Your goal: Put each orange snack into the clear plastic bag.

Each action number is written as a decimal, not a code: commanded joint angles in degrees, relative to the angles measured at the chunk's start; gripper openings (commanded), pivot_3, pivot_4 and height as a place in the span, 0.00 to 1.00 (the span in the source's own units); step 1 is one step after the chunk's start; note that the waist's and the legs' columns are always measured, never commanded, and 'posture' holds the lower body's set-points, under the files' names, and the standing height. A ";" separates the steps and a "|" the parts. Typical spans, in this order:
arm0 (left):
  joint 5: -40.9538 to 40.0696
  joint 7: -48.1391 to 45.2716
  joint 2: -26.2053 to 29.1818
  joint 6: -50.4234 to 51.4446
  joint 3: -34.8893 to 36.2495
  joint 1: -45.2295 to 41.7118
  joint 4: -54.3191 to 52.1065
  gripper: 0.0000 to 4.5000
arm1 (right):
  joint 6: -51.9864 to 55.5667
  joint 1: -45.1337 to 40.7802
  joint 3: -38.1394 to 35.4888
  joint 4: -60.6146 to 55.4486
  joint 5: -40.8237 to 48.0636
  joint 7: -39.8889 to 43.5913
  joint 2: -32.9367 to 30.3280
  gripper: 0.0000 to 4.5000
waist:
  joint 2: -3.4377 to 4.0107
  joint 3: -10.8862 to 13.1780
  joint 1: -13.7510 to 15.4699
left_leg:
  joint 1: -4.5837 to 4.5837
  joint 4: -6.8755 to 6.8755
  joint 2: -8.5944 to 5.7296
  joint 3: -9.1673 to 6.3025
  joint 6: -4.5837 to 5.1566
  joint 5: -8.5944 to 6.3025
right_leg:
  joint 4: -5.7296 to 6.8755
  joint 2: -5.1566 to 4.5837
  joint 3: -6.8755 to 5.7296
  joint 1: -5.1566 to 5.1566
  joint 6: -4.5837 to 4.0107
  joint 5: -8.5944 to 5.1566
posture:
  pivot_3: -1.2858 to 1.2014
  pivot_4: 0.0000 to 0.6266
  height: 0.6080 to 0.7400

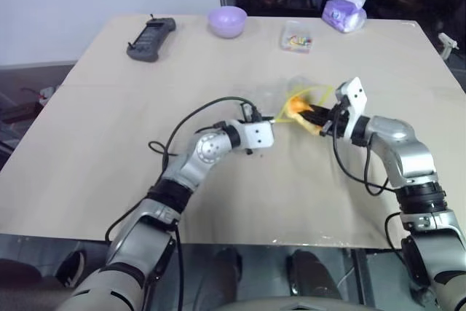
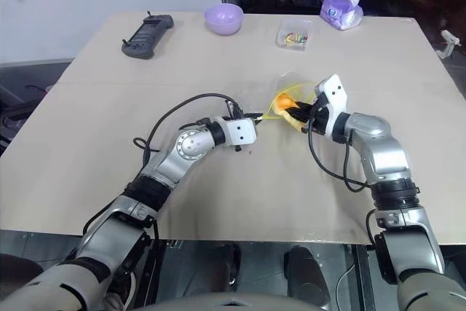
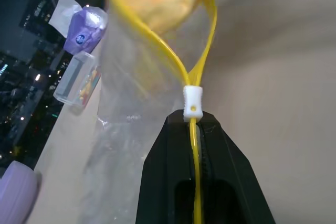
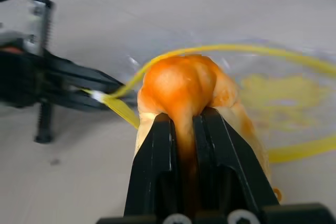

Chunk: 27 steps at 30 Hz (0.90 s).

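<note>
A handheld controller (image 1: 151, 38), lilac bowl (image 1: 227, 21), small clear box (image 1: 297, 36) and tissue pack (image 1: 344, 11) line the table's (image 1: 109, 129) far edge.

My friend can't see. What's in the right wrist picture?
Two black fingers of the right gripper squeeze a round orange snack at the yellow-edged mouth of a clear plastic bag, whose seal strip the left gripper pinches.

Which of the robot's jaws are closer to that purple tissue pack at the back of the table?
Right. The right gripper, squeezing the orange snack, sits nearer the tissue pack; the left gripper grips the clear plastic bag farther left.
</note>
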 commanded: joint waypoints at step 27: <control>-0.47 -1.26 -0.31 -17.89 -2.16 -4.79 5.99 0.00 | 5.01 -6.15 0.29 -0.14 -1.68 -7.12 5.88 0.00 | 0.00 0.00 -0.13 | 0.00 -0.04 0.02 0.01 0.00 0.00 | 0.02 0.02 0.02 -0.05 0.00 0.00 | 0.52 0.24 1.00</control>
